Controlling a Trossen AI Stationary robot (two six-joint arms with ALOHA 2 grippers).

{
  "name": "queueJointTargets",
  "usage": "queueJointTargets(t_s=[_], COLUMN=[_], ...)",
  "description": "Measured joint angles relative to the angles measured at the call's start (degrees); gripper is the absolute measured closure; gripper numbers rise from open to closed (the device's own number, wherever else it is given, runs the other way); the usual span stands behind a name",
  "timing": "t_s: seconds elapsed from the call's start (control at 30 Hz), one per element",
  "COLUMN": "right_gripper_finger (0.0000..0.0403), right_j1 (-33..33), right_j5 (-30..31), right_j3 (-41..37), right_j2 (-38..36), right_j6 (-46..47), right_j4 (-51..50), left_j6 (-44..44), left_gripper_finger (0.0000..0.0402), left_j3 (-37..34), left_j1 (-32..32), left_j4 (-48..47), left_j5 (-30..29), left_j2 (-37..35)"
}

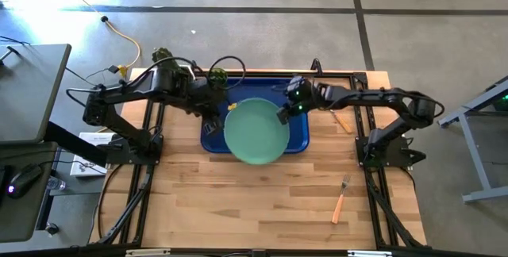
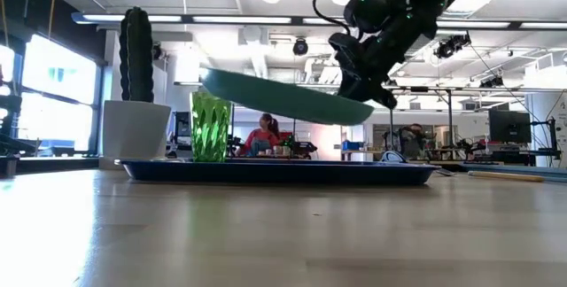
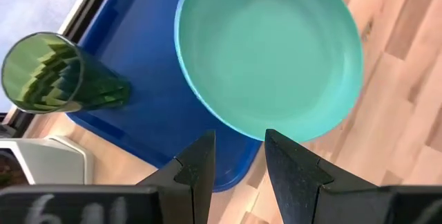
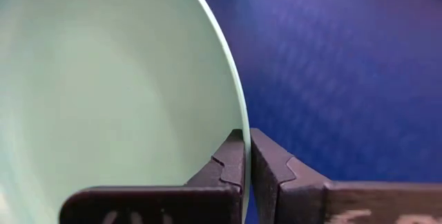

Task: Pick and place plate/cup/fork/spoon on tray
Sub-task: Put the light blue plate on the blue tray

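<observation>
The mint-green plate [image 1: 256, 130] hangs tilted above the dark blue tray [image 1: 298, 142], held by my right gripper [image 1: 283, 114]; the low view shows it clear of the tray [image 2: 283, 95]. The olive-green cup [image 1: 218, 75] stands upright on the tray's far left corner. My left gripper [image 3: 238, 156] is open and empty above the tray's left edge, beside the plate. The fork [image 1: 341, 197] lies on the table near the right front. An orange handle, the spoon [image 1: 343, 122], lies right of the tray, partly under my right arm. My right gripper pinches the plate's rim [image 4: 242, 124] between its two fingers, one finger on the inner face and one on the underside. It holds the plate's right edge [image 2: 368, 110], coming from the table's right. The plate is lifted clear of the tray, tilted, its left edge higher.
A white pot with a green cactus [image 2: 135, 101] stands off the tray's far left corner. The tray's right half [image 4: 345, 58] is bare blue. Bare wooden table [image 1: 254, 201] lies toward the near edge.
</observation>
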Motion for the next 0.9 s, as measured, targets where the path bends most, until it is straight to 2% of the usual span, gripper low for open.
queueJointTargets(t_s=[0.37,0.6,0.9], right_gripper_finger=[0.0403,0.0403,0.0403], right_j1=[-8.7,-11.3,-11.6], right_j5=[0.9,-0.6,-2.4], right_j3=[13.1,14.2,14.2], right_j2=[0.0,1.0,8.7], right_j6=[-10.1,-10.2,-10.0], right_j4=[-12.1,-14.0,-14.9], left_j6=[0.0,0.0,0.0], left_gripper_finger=[0.0287,0.0287,0.0287], left_j3=[0.0,0.0,0.0], left_j1=[5.6,8.2,10.2], left_j4=[1.2,1.2,1.3], left_j5=[-0.4,-0.4,-2.3], left_j2=[0.0,0.0,0.0])
